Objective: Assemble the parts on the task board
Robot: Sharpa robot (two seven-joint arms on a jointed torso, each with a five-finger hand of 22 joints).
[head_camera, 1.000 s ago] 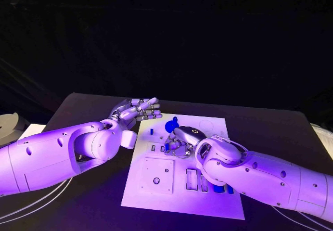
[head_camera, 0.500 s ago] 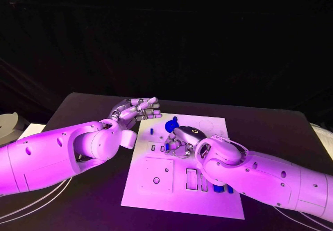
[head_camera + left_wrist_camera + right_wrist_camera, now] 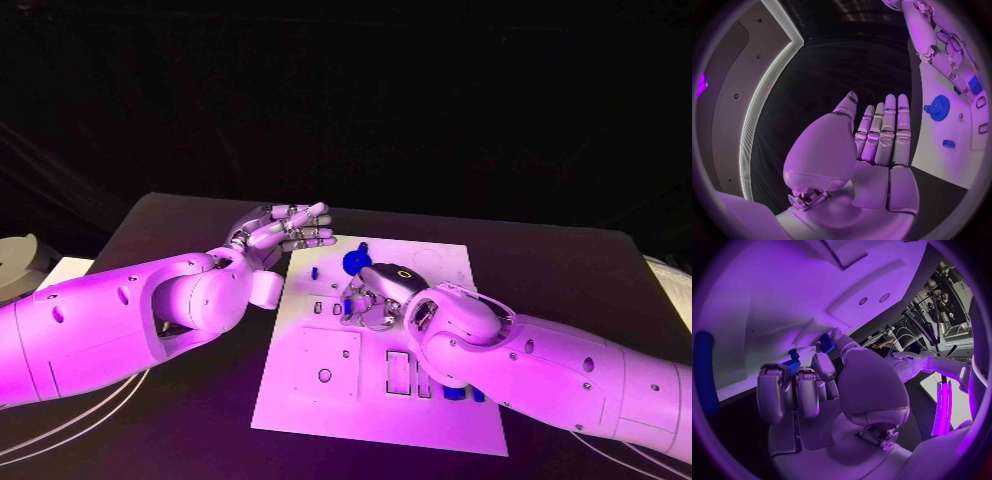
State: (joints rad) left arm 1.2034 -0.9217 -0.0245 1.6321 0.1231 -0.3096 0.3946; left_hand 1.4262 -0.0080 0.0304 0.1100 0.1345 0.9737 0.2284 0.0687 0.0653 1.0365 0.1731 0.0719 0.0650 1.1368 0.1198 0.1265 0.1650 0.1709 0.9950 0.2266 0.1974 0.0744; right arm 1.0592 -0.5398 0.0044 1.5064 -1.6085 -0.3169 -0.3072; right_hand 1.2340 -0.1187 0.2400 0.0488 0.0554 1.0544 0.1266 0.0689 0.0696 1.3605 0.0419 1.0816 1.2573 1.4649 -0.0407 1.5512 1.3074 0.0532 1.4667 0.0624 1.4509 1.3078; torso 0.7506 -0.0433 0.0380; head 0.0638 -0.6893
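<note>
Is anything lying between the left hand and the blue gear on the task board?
Nothing visible does. The left hand hovers with its fingers apart and holding nothing at the edge of the task board, and the left wrist view shows only bare white board between its fingertips and the blue gear. The right hand works farther along the board.

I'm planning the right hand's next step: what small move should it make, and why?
Probably open the right hand's fingers and let go of the small blue part, as it is already in place on the white task board. The hand hovers low over the board's middle; the left hand is open, held off the board's edge.
</note>
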